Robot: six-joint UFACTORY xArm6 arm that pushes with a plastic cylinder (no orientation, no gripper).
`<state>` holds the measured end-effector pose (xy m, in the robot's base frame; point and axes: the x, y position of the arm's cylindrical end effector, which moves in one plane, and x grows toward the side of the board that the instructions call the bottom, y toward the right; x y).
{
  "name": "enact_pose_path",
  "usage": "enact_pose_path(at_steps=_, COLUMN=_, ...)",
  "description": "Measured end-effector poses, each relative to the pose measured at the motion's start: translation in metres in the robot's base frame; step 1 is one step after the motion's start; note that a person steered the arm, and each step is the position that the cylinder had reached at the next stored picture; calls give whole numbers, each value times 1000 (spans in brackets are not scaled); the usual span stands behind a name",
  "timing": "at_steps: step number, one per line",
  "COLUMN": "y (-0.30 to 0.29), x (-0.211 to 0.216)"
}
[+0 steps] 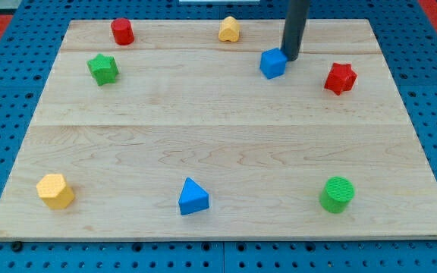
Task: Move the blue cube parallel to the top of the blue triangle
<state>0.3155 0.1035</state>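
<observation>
In the camera view, a pale wooden table (pixel 226 144) lies on a blue pegboard surface (pixel 6 114). The dark rod comes down from the view's top, and my tip (pixel 290 58) rests at the upper right edge of the blue cube (pixel 273 64), touching it or just beside it; I cannot tell which. The tool is only this straight rod, so it has no jaws to stand wide or narrow, and it holds nothing.

The blue cube sits in the upper part of the table, right of centre. The blue triangle (pixel 193 197) lies near the view's bottom edge of the table, a little left of centre, well apart from the cube and lower left of it.

Along the view's top stand a red cylinder (pixel 122 32) at the left and a yellow block with a rounded top (pixel 229 29) near the middle. A green star-shaped block (pixel 103 69) lies below and left of the red cylinder. A red star-shaped block (pixel 340 78) lies to the right of the blue cube, near it but apart.

At the view's bottom left sits a yellow hexagonal block (pixel 55 190), and at the bottom right a green cylinder (pixel 337 194); the blue triangle lies between these two.
</observation>
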Motion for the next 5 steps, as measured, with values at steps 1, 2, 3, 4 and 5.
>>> enact_pose_path(at_steps=1, y=-9, x=18)
enact_pose_path(at_steps=2, y=15, x=12)
enact_pose_path(at_steps=3, y=-12, x=22)
enact_pose_path(at_steps=4, y=-54, x=22)
enact_pose_path(at_steps=5, y=-74, x=22)
